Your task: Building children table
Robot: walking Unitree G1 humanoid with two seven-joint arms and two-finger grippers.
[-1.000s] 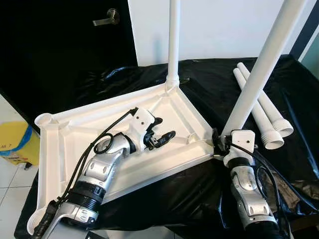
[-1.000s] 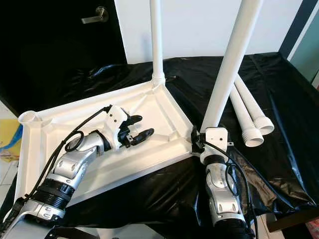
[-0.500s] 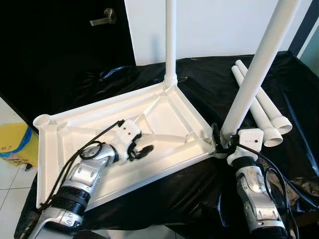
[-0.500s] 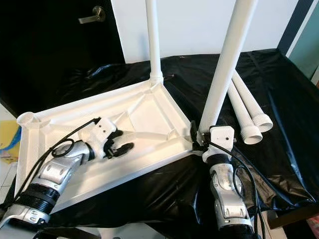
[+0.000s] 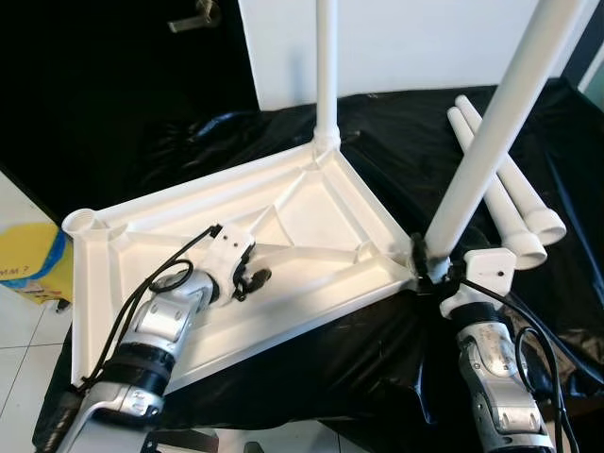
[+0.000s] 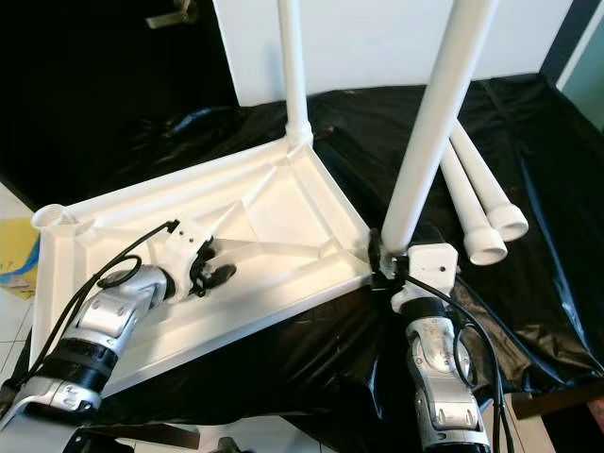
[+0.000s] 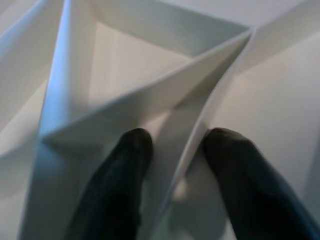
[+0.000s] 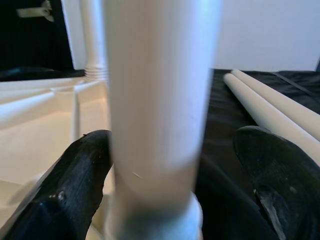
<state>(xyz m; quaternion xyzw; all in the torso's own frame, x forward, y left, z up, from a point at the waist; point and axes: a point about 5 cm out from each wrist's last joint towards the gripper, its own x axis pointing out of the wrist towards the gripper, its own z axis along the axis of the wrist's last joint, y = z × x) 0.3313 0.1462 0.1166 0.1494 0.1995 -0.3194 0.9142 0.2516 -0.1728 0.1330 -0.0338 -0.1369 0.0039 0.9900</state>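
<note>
Right gripper (image 6: 389, 266), fingers spread, flanks upright leg (image 6: 429, 123); left gripper (image 7: 172, 165) straddles tabletop (image 5: 311, 212) rib.

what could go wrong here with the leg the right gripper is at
The leg at the near corner leans, while the far leg stands straight, so it may not be fully seated and could tip out. The right gripper has one finger off the leg, so it isn't holding it. The left gripper straddles a thin rib of the tabletop; it could slip, letting the tabletop slide on the black sheet.
</note>
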